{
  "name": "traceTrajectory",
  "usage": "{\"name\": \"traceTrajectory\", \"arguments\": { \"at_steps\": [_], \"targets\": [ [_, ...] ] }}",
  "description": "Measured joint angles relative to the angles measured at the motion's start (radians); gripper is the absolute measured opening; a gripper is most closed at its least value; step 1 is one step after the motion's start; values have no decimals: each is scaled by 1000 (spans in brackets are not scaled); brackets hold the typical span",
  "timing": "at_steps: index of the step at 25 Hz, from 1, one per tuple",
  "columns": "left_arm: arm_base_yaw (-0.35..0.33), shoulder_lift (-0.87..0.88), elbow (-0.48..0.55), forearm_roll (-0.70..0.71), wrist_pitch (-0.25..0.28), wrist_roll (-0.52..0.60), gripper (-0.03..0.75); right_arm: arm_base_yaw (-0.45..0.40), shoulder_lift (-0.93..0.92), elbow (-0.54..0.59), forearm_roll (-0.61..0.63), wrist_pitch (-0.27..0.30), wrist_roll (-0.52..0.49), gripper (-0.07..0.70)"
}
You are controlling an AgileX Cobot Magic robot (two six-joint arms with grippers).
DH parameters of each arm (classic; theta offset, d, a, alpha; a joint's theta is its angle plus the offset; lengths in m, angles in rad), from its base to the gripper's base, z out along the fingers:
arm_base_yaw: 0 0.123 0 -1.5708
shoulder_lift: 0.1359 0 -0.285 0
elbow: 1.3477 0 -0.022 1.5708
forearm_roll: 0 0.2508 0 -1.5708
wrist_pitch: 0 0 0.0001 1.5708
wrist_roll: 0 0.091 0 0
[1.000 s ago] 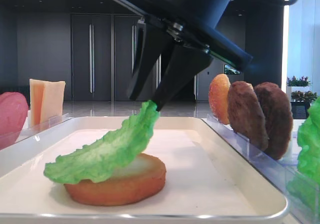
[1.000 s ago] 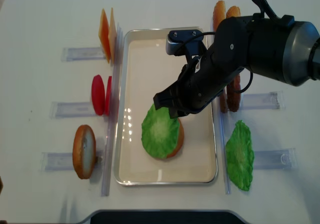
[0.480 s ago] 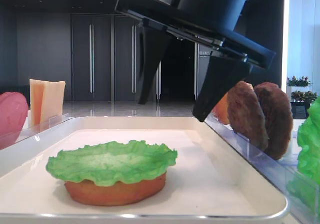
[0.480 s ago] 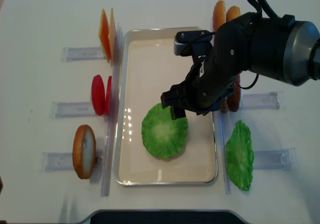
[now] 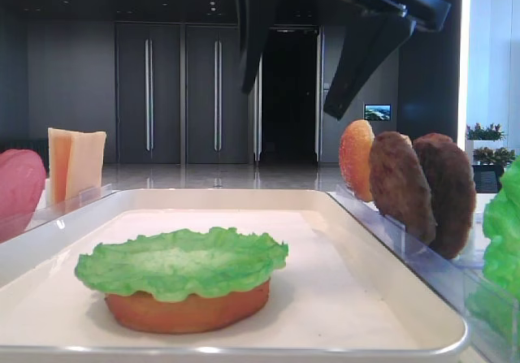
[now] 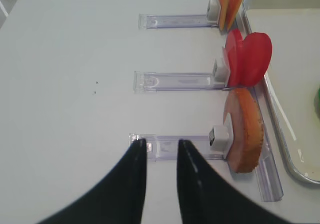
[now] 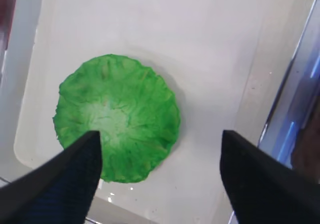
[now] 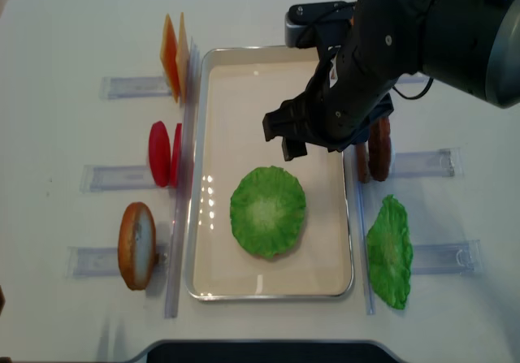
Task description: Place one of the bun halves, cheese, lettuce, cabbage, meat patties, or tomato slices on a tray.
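Observation:
A frilly green lettuce (image 8: 267, 211) leaf lies flat on a bun half (image 5: 187, 313) in the near part of the white tray (image 8: 203, 286). High over the tray's middle hangs my right gripper (image 8: 286, 140), open and empty; in its wrist view the right gripper (image 7: 160, 134) has the lettuce (image 7: 117, 118) below its left finger. My left gripper (image 6: 161, 143) is shut on nothing, high over the white table beside the end of a clear rack (image 6: 170, 148). That rack holds another bun half (image 6: 245, 136) on edge.
Left of the tray, racks hold cheese (image 8: 174, 56), tomato slices (image 8: 162, 153) and a bun half (image 8: 136, 245). Right of it stand two meat patties (image 5: 422, 188), two bun halves (image 5: 356, 158) and a second lettuce leaf (image 8: 390, 251).
My right gripper opened and let go of the lettuce, which dropped flat onto the bun half. The gripper then rose and moved toward the far end of the tray. The left gripper stayed put.

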Motion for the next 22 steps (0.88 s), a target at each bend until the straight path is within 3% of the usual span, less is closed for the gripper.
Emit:
{"name": "traceTrajectory", "arguments": {
  "at_steps": [8, 16, 22],
  "targets": [
    [0, 0, 0, 0, 0, 0, 159, -111, -3, -90, -14, 145, -5, 505],
    [0, 0, 0, 0, 0, 5, 159, -239, -7, -95, -128, 275, -16, 505],
    [0, 0, 0, 0, 0, 8, 159, -348, -7, -95, -173, 301, -54, 498]
  ]
}}
